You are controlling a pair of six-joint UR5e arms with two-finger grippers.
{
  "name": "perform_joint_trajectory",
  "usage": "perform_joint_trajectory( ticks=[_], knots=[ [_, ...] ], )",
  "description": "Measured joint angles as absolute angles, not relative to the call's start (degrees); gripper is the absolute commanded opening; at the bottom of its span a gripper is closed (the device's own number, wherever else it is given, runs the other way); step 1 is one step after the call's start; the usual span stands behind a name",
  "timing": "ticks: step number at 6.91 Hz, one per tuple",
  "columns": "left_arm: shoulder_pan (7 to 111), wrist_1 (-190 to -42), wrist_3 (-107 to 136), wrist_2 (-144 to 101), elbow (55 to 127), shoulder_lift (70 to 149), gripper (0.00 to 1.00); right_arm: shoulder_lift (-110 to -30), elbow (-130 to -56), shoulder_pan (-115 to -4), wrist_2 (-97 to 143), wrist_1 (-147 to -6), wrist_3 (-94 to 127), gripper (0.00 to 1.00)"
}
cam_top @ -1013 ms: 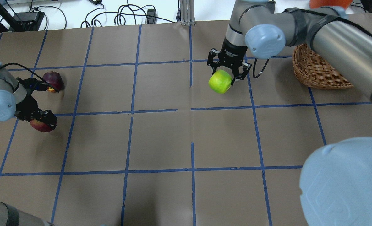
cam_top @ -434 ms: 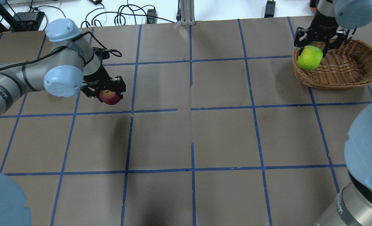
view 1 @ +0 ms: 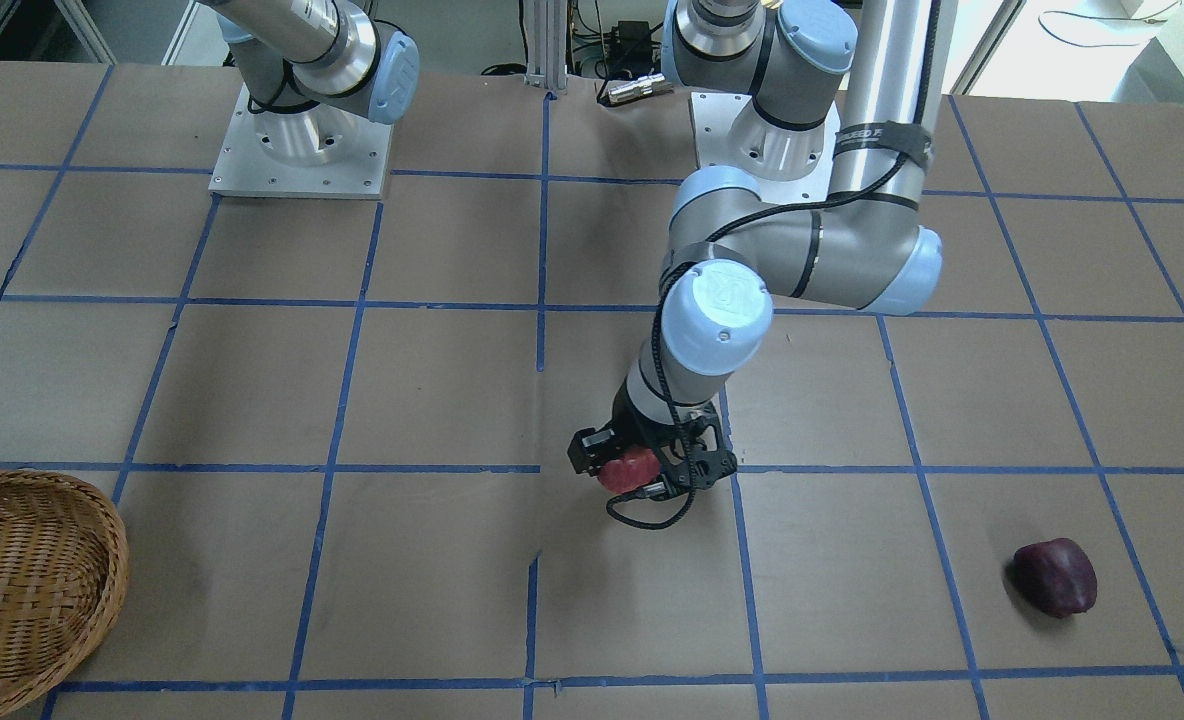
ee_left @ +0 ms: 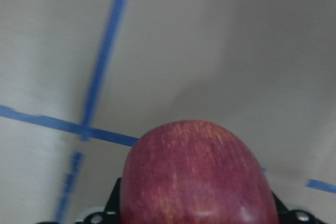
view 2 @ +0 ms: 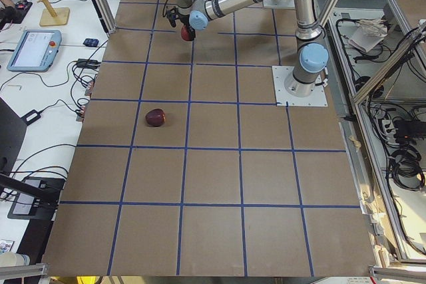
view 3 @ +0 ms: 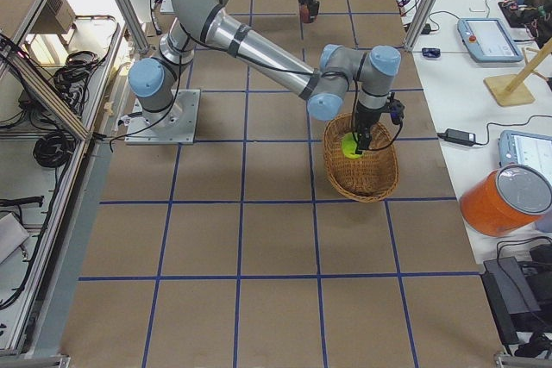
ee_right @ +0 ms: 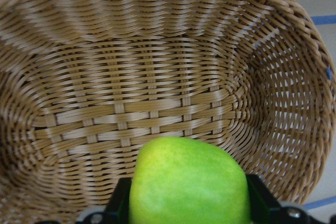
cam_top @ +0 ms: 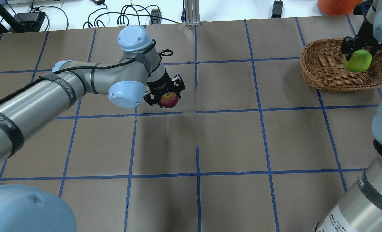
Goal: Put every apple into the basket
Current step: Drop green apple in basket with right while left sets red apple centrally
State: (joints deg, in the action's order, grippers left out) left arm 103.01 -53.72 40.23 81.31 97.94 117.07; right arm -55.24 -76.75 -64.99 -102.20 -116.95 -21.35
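Green apple (cam_top: 358, 61) now over basket (cam_top: 320, 69) ctr

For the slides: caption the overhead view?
Left pincer holds red apple above table centre; right pincer holds green apple over basket.

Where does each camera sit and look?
Front: across table, facing robot; left arm, red apple.
Overhead: behind robot, looking down; both arms, basket.
Left side: table end; left arm near.
Right side: other end; right arm near.
Left wrist: down at red apple.
Right wrist: green apple over basket.
Front and overhead share red apple.
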Motion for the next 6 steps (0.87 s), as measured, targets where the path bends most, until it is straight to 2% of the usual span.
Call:
perform_joint_trajectory(
  ticks=[1,2,4,6],
  knots=[
    [105.4,-50.7,46.0,81.0,97.9,119.6,0.88,-53.4,-76.6,-63.1,-102.3,-120.4,-25.0,0.86],
    [106.8,-49.6,49.2,80.7,98.0,121.1,1.00,-51.7,-76.6,-62.0,-102.3,-124.0,-28.0,1.00],
    [108.0,-49.7,55.2,77.0,98.1,120.6,1.00,-50.4,-76.5,-61.5,-101.9,-127.7,-30.3,1.00],
    [106.7,-52.0,56.9,74.4,96.0,118.5,1.00,-54.0,-76.3,-63.8,-101.7,-120.9,-30.3,1.00]
  ],
)
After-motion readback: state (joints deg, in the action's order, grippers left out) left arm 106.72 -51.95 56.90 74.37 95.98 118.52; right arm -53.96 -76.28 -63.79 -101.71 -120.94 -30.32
